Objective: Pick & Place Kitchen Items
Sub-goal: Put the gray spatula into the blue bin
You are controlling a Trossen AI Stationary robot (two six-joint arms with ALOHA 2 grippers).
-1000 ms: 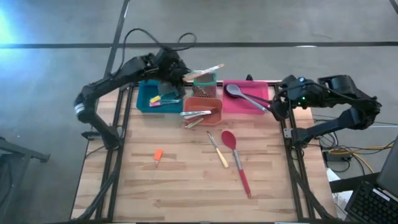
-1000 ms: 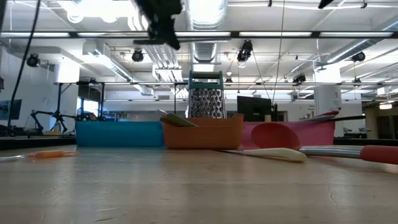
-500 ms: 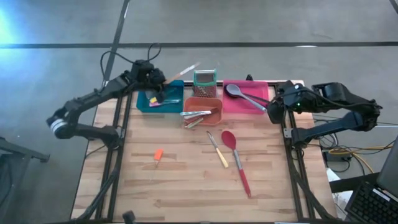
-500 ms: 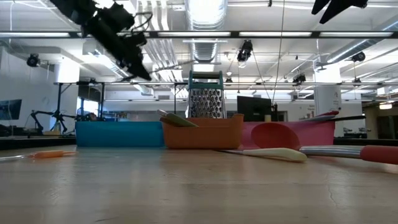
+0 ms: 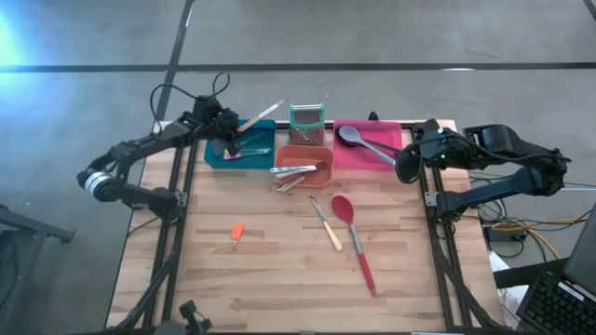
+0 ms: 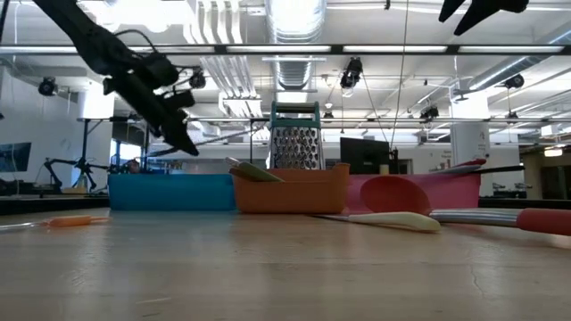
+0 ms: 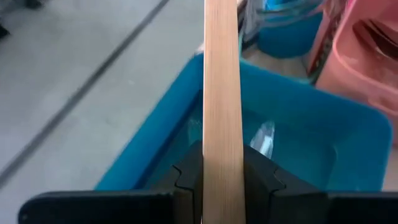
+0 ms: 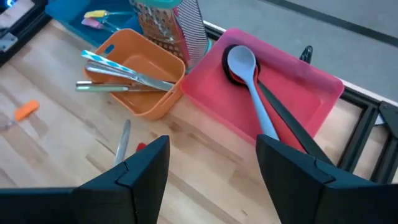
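over the blue bin (image 5: 244,149) the left gripper (image 5: 226,137) has swung back from the mesh holder (image 5: 305,118), pinching a wooden-handled tool (image 5: 260,115), likely about to drop it.

Three bins line the tabletop (image 5: 279,279) toward 12 o'clock: one bin (image 5: 216,154) at 11, a second bin (image 5: 317,173) centre with cutlery (image 5: 293,170) inside, a third bin (image 5: 386,160) at 1 holding spoons (image 5: 365,141). A mesh holder (image 5: 305,118) stands behind the centre bin. Toward 6 lie a spatula (image 5: 326,223) and a long spoon (image 5: 353,237); a short tool (image 5: 236,233) lies at 8.
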